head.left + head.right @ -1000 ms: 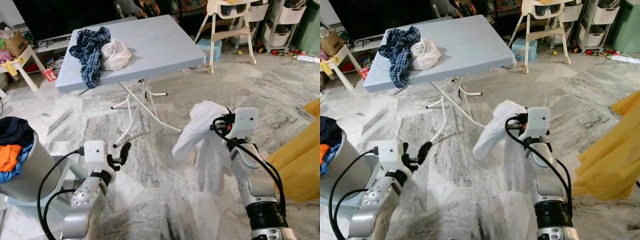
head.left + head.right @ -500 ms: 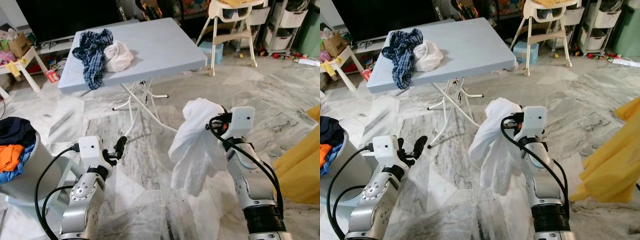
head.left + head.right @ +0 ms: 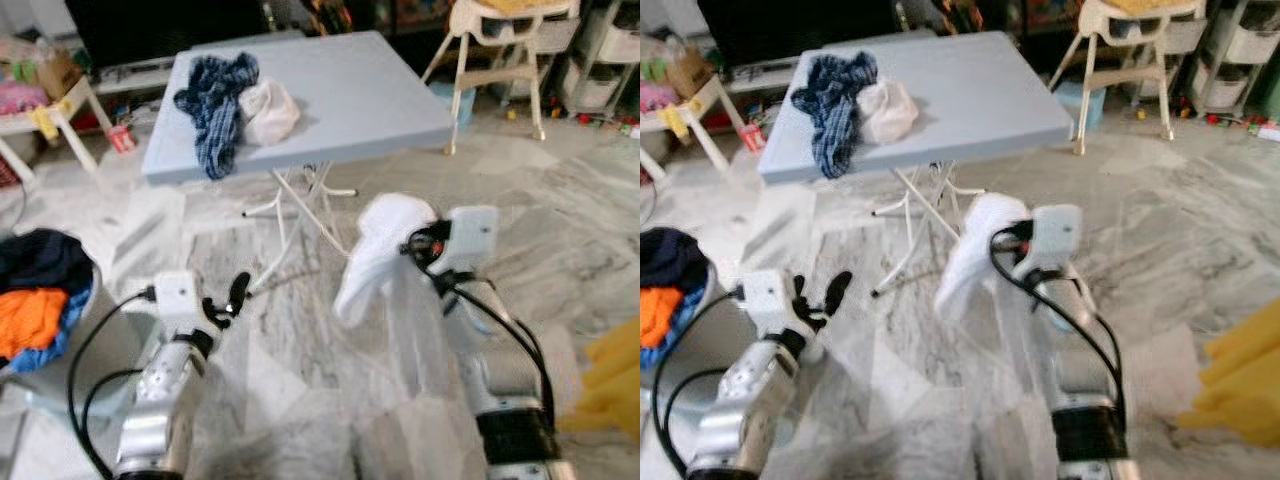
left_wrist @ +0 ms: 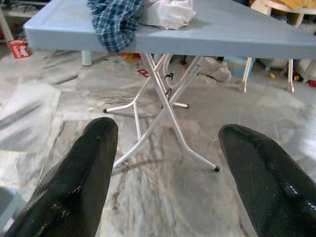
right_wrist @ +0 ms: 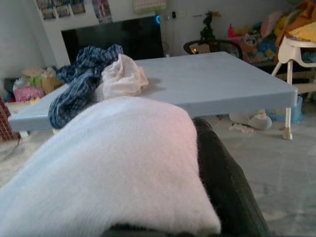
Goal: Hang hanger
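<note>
At far left: round pale laundry basket (image 3: 60, 350) on a light blue stool, heaped with dark, orange and blue clothes — one basket, parked beside me, I judge as the stock of washing to be hung.
My left pincer (image 3: 225, 300): two black fingers (image 4: 74, 187) spread wide apart with nothing between them, held at about table height over the marble floor (image 3: 300, 380) and aimed at the table's legs — free, I judge, to lend a hand once needed.
Folding table: one light blue plastic folding table (image 3: 370, 85) on crossed white metal legs (image 3: 295, 205), straight ahead of me.
On the table: two garments bunched together near its left end — a dark blue checked shirt (image 3: 215, 95) and a crumpled cream cloth (image 3: 268, 110) touching it; they wait there, apparently unsorted.
My right pincer (image 3: 412, 248): raised in front of my chest with a white soft garment (image 3: 385, 265) draped over it; the cloth hides the fingertips, so I cannot tell how the fingers stand — held high, I judge, so the hem stays off the floor.
Hanger: I cannot make one out; if there is one, it sits inside the white garment.
Behind, right: one white high chair (image 3: 500, 40) and pale storage bins (image 3: 600, 45).
Lower right edge: one yellow fabric (image 3: 610, 385), blurred.
</note>
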You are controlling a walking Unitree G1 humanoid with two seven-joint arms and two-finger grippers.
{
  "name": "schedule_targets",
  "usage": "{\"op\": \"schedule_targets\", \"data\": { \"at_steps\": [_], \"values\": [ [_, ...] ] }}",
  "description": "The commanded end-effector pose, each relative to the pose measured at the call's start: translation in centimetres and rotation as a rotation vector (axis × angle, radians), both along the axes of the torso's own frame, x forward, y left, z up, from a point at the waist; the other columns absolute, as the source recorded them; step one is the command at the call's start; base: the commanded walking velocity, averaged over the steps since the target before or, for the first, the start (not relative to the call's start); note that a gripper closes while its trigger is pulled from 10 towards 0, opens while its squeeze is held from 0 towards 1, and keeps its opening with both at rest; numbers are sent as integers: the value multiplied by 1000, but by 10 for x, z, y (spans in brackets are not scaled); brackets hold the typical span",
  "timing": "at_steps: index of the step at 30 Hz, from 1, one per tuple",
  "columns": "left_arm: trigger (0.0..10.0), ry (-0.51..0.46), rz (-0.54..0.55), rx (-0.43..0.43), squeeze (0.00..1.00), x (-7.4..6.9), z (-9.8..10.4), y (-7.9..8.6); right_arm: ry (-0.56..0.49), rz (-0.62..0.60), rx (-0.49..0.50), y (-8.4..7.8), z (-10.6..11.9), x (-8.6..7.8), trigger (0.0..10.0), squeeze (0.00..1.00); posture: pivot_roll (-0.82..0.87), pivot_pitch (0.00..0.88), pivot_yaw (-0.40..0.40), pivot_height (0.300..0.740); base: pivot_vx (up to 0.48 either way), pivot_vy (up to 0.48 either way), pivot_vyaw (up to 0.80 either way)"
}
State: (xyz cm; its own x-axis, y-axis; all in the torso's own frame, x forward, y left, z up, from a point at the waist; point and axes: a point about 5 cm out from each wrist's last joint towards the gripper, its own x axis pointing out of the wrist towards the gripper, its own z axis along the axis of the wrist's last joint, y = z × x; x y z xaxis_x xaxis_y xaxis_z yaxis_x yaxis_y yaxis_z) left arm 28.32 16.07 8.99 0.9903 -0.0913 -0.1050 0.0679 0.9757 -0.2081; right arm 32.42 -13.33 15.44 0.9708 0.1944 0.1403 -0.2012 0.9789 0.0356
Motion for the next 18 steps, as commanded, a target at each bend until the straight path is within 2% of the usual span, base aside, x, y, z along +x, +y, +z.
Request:
{"op": "schedule_targets", "data": {
  "at_steps": [1, 11, 18],
  "values": [
    [10000, 2, -5, 7, 0, 1, 0, -1, -36, -26, 12, -6, 10, 1, 10000, 0, -60, 0, 120, 740, 322, 330, 0],
    [10000, 11, -6, 11, 0, 3, -2, -4, -72, -57, 22, -8, 16, 2, 10000, 0, -61, 0, 122, 740, 319, 324, 0],
    [10000, 10, -5, 3, 0, 4, -3, -6, -59, -71, 33, -8, 15, 3, 10000, 0, -58, 0, 104, 740, 0, 69, 0]
  ]
}}
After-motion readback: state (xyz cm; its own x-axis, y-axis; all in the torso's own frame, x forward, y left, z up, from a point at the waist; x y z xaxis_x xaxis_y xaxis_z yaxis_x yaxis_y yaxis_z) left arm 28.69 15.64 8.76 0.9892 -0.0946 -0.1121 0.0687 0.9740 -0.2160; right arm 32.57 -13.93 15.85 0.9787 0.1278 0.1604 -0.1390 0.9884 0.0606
